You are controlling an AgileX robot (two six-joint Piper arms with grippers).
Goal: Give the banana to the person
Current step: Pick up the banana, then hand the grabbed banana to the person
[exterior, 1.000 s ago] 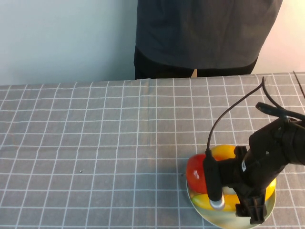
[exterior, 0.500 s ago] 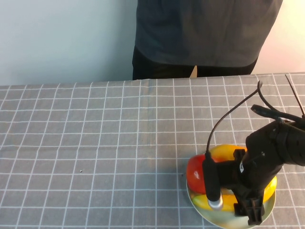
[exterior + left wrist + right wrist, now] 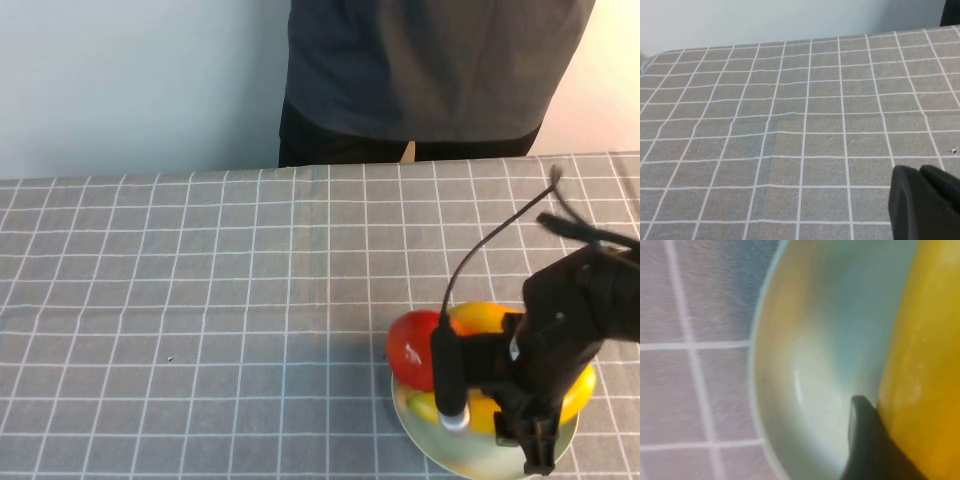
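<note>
The banana (image 3: 581, 390) lies in a pale plate (image 3: 478, 463) at the near right of the table, curving round the other fruit. My right gripper (image 3: 530, 435) reaches down into the plate, largely hidden under its own arm. In the right wrist view one black finger (image 3: 862, 440) presses against the banana's yellow side (image 3: 925, 365), above the plate's pale inside (image 3: 805, 340); the other finger is hidden. The person (image 3: 430, 70) stands behind the table's far edge in a dark grey shirt, no hand showing. My left gripper (image 3: 926, 202) is shut and empty above bare cloth.
A red apple (image 3: 410, 345) and a stubby orange-yellow fruit (image 3: 482, 318) share the plate, close against my right arm. A grey checked cloth (image 3: 200, 300) covers the table. A black cable (image 3: 490, 245) arcs up from the right wrist.
My right arm has shifted slightly to the right over the plate. The apple and the banana's right end have moved a little towards the far side.
</note>
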